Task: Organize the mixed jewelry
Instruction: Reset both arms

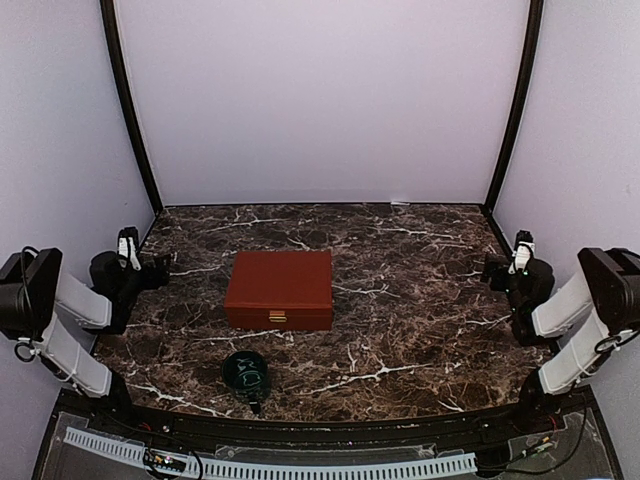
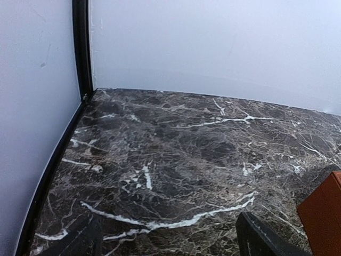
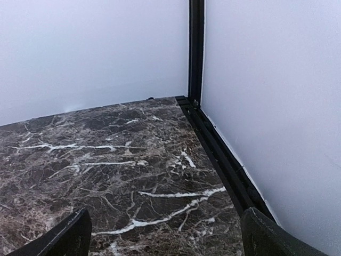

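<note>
1. Nearest, dark green cup [image 1: 245,372] at 6 o'clock; closed box [image 1: 279,290] centre.
2. No mixed jewelry seen; probably inside one.
3. Jaws wide, empty: left gripper [image 2: 170,242], right gripper [image 3: 168,237].
4. Likely light, slippery, tangly; pinch pieces singly.

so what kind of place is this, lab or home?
Probably a purpose-built robot test booth, not a home: plain pale walls and black corner posts box in a marble-look tabletop, the left arm and right arm flank it, and a closed brown box and dark green cup sit on it.
</note>
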Controlling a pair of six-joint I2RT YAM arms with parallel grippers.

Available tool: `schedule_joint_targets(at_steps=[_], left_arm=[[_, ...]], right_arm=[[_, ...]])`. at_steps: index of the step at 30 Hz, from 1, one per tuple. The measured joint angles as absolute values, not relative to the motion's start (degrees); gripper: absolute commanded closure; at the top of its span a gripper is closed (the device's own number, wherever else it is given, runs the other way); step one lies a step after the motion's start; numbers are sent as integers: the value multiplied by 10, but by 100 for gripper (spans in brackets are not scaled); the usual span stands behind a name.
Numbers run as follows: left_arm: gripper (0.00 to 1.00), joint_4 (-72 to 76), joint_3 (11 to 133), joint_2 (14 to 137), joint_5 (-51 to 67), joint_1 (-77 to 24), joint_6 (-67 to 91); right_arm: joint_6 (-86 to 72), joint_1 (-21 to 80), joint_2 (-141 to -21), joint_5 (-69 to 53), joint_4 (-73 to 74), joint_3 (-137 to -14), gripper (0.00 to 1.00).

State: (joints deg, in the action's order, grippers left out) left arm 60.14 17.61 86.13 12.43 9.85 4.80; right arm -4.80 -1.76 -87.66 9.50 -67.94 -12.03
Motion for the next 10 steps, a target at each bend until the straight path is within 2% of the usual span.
schedule_joint_targets(at_steps=[8,10], left_arm=[[9,629,179,882,98,36,-10],[2,650,176,891,95,31,-18]], right_arm=[[-32,-15,-879,77,-707,-124,1],[-32,-15,-879,76,-708,-124,1]])
